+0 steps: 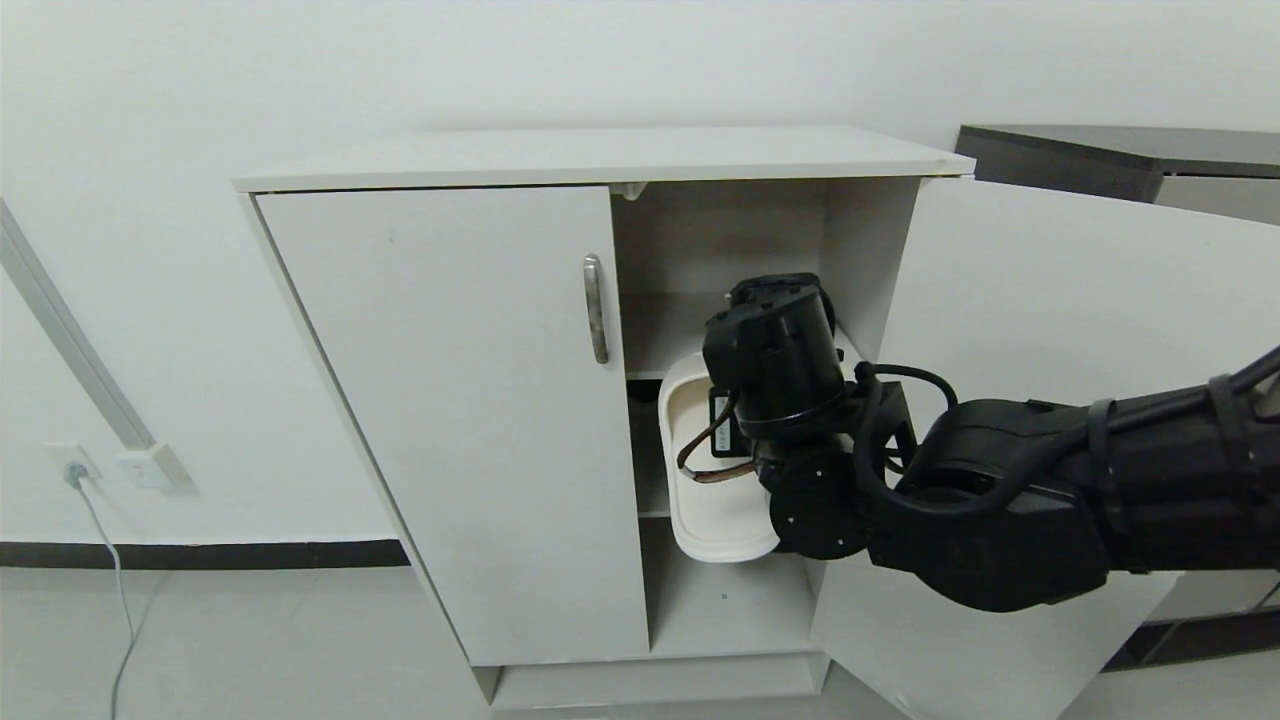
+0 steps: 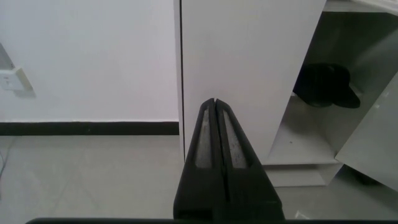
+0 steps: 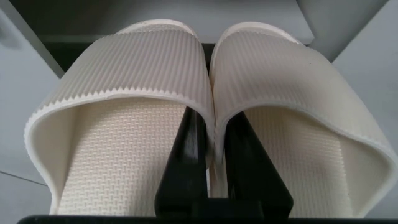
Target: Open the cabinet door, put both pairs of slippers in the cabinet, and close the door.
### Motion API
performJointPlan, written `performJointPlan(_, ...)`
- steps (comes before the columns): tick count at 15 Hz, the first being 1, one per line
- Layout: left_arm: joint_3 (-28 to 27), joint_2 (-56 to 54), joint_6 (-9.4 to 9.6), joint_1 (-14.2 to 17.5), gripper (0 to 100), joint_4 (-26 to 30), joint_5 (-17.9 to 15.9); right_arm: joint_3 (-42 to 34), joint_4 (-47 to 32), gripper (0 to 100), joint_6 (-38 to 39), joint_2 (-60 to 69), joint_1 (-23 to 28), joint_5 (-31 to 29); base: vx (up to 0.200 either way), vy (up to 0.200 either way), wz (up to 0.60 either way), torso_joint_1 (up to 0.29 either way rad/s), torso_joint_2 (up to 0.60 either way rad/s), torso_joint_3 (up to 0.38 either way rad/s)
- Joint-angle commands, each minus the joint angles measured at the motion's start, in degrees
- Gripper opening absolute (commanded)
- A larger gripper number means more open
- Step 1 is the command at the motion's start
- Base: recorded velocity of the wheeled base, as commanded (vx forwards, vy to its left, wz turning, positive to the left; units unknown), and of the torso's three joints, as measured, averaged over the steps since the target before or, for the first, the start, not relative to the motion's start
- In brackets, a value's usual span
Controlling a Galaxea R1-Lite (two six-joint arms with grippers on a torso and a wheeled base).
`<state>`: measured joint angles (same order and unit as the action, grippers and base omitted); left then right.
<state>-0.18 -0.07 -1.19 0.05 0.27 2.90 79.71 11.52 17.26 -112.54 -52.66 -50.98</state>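
Slippers (image 3: 124, 81) in right end effector (image 3: 210, 127) point toes-first into cabinet (image 1: 450, 420).

Lighting bright and even across the wall (image 1: 150, 100). Cabinet (image 1: 450, 420) interior lies in soft shade, darkest under its shelves.

A plain white wall (image 1: 150, 100) meets a pale grey floor (image 1: 250, 640) along a dark skirting strip (image 1: 200, 554). Slanted trunking (image 1: 60, 330) descends towards a wall socket (image 1: 70, 465) — a grey cable (image 1: 118, 590) hangs from it. At far right stands a dark-topped unit (image 1: 1120, 150).
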Motion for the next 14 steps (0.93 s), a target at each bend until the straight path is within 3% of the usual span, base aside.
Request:
performJointPlan(1,0.01,0.07,-0.04,0.04,0,0.0,0.0,0.0,0.08,0,0.05,0.22,0.02,0.0,0.2,0.0,0.0,-0.002,0.0,0.002)
performJointPlan(10,0.09,0.07,-0.04,0.04,0,-0.09,0.09,0.18,0.17,0,-1.62,0.4,0.19,0.09,0.2,0.0,0.0,0.002,0.0,0.002)
performJointPlan(14,0.09,0.07,-0.04,0.04,0,-0.09,0.0,0.09,1.22,0,-1.71,-0.31,1.77,3.26,0.0,0.0,0.0,0.0,0.0,0.0)
